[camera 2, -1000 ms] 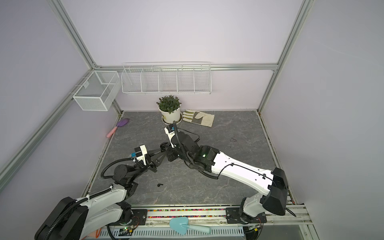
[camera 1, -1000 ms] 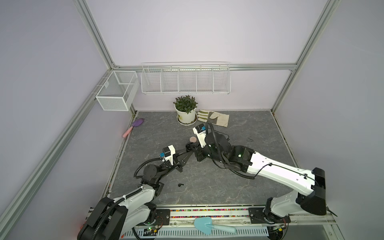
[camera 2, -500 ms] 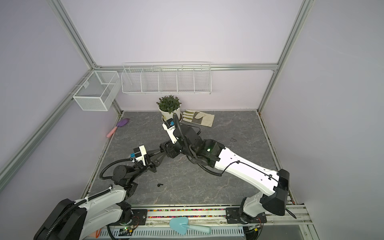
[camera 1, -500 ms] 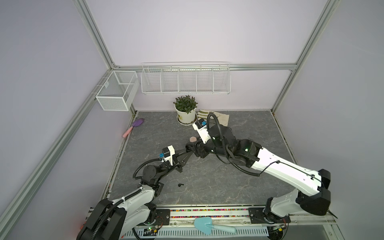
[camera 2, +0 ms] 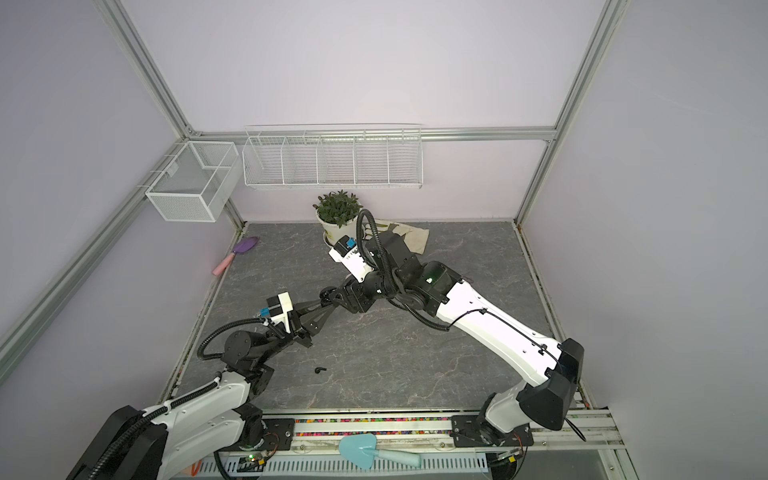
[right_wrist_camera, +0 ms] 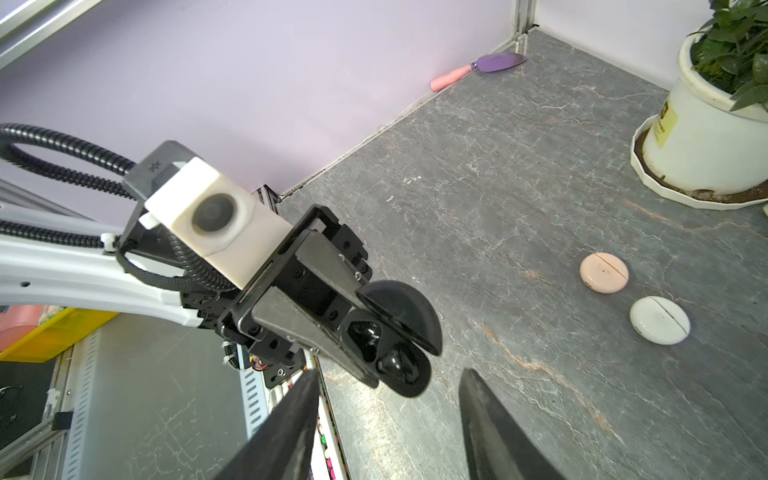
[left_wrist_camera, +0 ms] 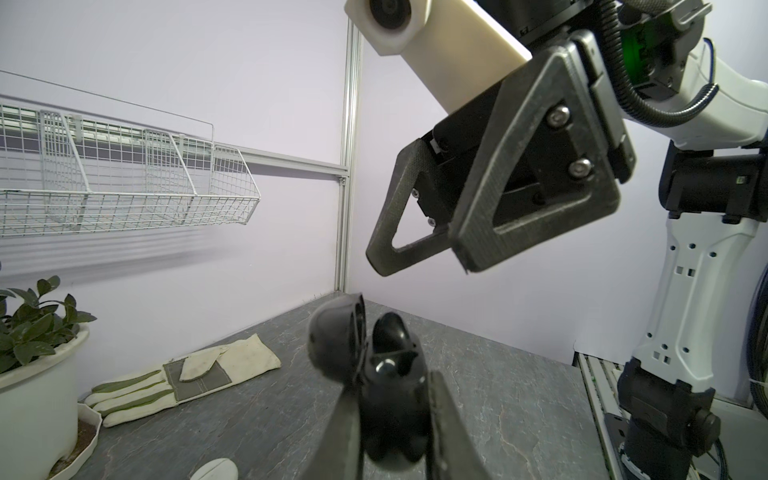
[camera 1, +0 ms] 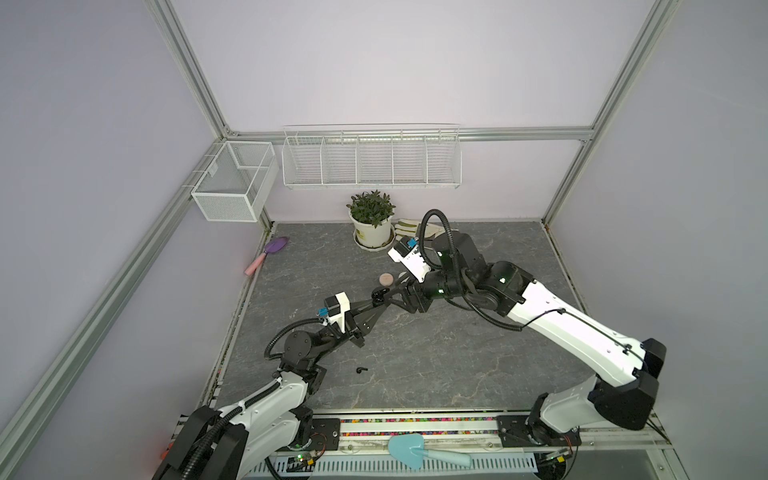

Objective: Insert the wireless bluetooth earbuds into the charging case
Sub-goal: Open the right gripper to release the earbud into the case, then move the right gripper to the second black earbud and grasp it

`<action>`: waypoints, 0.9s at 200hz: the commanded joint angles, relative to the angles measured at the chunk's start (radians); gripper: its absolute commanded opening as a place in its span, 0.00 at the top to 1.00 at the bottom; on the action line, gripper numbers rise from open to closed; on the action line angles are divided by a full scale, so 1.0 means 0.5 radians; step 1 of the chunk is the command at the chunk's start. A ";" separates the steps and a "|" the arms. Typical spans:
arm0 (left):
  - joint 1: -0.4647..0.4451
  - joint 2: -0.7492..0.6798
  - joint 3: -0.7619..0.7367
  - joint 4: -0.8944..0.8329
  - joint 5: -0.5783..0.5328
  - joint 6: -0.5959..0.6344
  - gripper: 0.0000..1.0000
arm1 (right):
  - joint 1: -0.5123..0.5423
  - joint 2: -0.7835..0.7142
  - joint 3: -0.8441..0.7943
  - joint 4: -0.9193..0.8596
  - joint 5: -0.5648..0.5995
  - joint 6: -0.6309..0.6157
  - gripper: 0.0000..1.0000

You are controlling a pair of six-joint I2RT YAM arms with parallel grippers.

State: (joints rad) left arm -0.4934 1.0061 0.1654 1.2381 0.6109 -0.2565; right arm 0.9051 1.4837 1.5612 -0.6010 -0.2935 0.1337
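The right gripper is parted and empty, just beside the black charging case, which is clamped lid-open in the closed left gripper. One black earbud is seated. The loose earbud, at 6 o'clock of the case in both top views, is best pinched by its stem and lowered squarely.

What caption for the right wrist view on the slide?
Left gripper holds the open black case, one black earbud inside; right gripper open before it; pink case and white case lie closed beyond.
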 commanded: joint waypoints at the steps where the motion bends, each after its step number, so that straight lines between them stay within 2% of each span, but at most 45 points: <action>1: -0.007 -0.020 0.002 0.003 0.012 0.014 1.00 | -0.018 0.017 -0.046 0.029 -0.062 -0.030 0.44; 19: -0.008 -0.047 0.011 -0.053 -0.089 -0.016 1.00 | -0.017 -0.031 -0.134 0.055 0.050 0.016 0.45; 53: -0.008 -0.252 0.050 -0.459 -0.309 -0.016 1.00 | 0.007 -0.146 -0.629 0.414 0.161 0.152 0.46; 84: -0.007 -0.452 0.163 -0.820 -0.525 0.013 1.00 | 0.261 -0.098 -1.048 0.817 0.366 -0.042 0.46; 108: -0.007 -0.494 0.199 -0.944 -0.572 0.017 1.00 | 0.452 -0.022 -1.381 1.408 0.317 -0.327 0.43; 132: -0.004 -0.494 0.215 -1.004 -0.621 0.030 1.00 | 0.523 0.154 -1.631 1.940 0.058 -0.625 0.42; 164: -0.004 -0.494 0.225 -1.069 -0.658 0.056 1.00 | 0.524 0.495 -1.539 2.052 -0.219 -0.883 0.40; 180: 0.004 -0.547 0.233 -1.092 -0.663 0.068 1.00 | 0.522 0.599 -1.495 2.105 -0.263 -0.935 0.40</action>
State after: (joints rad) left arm -0.4931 0.7643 0.2443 0.7296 0.3058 -0.2489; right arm 1.1667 1.7309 0.7761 0.3016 -0.3202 -0.1967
